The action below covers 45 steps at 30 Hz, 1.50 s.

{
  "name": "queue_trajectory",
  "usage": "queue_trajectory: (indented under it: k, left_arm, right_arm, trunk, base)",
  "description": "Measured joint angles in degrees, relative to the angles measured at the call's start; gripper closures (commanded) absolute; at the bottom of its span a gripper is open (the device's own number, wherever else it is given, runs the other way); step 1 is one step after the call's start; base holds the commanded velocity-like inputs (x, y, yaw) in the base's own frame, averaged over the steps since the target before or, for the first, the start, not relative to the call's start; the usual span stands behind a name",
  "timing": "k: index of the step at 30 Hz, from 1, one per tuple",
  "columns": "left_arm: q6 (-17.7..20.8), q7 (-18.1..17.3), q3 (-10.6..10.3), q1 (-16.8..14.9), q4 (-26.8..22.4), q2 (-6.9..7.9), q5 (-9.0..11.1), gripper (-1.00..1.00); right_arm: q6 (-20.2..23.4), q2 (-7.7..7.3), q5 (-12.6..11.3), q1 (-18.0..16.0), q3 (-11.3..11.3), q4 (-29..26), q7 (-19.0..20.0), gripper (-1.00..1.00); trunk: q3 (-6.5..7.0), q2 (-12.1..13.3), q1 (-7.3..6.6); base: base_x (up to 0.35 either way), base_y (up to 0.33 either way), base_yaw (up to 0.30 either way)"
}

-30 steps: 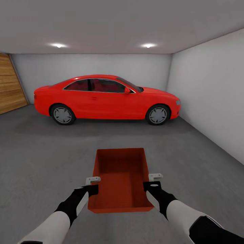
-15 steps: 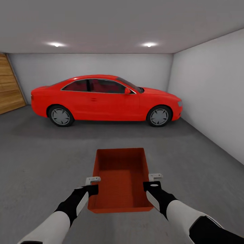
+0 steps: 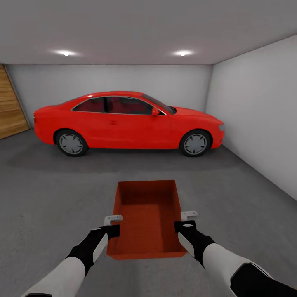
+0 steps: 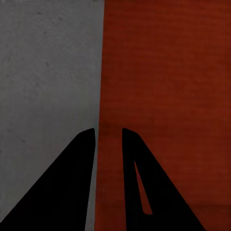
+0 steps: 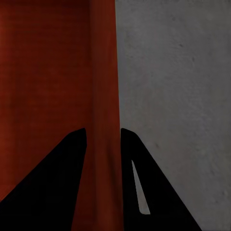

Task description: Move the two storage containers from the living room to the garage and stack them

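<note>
Since a second ago the head view has moved slightly forward: the red car [image 3: 128, 123] looks a little larger, while container and arms keep the same place in frame, so the camera and the load moved together.

Storage container [image 3: 146, 218]: orange-red, topless, carried level in front of the trunk above the dark grey garage floor [image 3: 49, 198], long axis running toward 12 o'clock.

Left end effector [image 3: 111, 225]: clenched on the container's 9 o'clock wall; in the left wrist view the two black fingers [image 4: 72, 183] straddle the wall's edge, one outside over the floor [image 4: 48, 72], one inside over the container [image 4: 168, 72].

Right end effector [image 3: 187, 220]: clenched on the 3 o'clock wall; in the right wrist view its fingers [image 5: 57, 173] straddle the thin wall of the container [image 5: 103, 72], floor [image 5: 178, 72] on the outer side.

Outward: car parked broadside at 12 o'clock, near the back wall [image 3: 123, 78]; side wall [image 3: 255, 111] at 2 o'clock; door at 10 o'clock; two ceiling lights [image 3: 181, 53] lit.
</note>
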Motion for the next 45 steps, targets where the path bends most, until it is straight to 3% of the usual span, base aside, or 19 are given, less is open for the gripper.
queue_trajectory:
  k: [11, 45]
  left_arm:
    - [0.0, -0.1, 0.0, 0.0, 0.0, 0.05, 0.0, 1.0]
    - [0.1, -0.1, 0.1, 0.0, 0.0, -0.01, -0.2, 1.0]
  right_arm:
    - [0.0, 0.05, 0.0, 0.0, 0.0, 0.0, -0.1, 1.0]
    - [0.1, 0.02, 0.1, 0.0, -0.2, 0.0, 0.0, 1.0]
  trunk:
    - [0.0, 0.0, 0.0]
    - [0.0, 0.0, 0.0]
  base:
    - [0.322, 0.0, -0.03]
    - [0.322, 0.0, -0.285]
